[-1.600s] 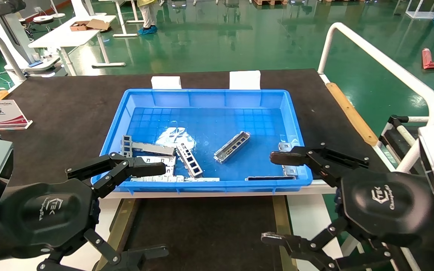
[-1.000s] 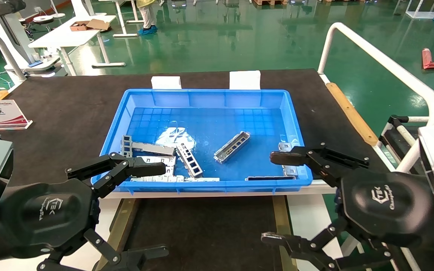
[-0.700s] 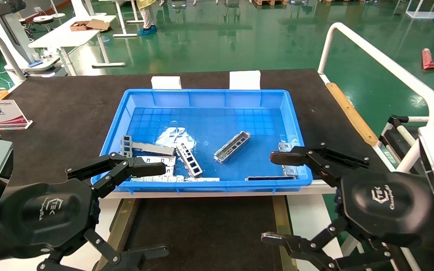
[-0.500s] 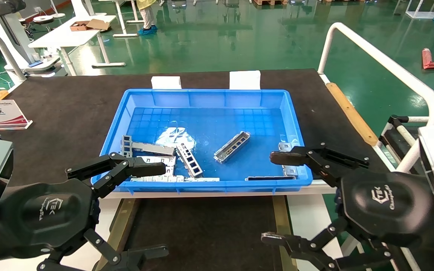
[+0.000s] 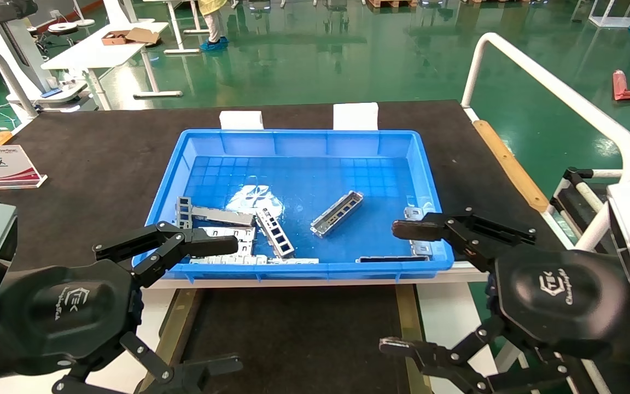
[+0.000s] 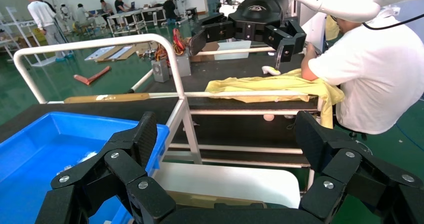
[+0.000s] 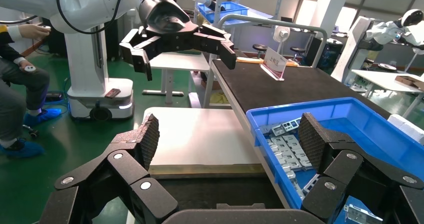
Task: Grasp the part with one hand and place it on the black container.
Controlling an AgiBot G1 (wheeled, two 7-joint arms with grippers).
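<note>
Green factory floor behind a black-matted bench w/ a blue bin (image 5: 430, 180). Left gripper (image 5: 227, 303) and right gripper (image 5: 397, 287) both hover spread wide, holding nothing, at the bin's near rim. The part (image 5: 337, 213) lies with others in the bin, ahead of the right gripper. The black container (image 5: 293, 334) sits below both. Best: come straight down, jaws across its narrow width.
</note>
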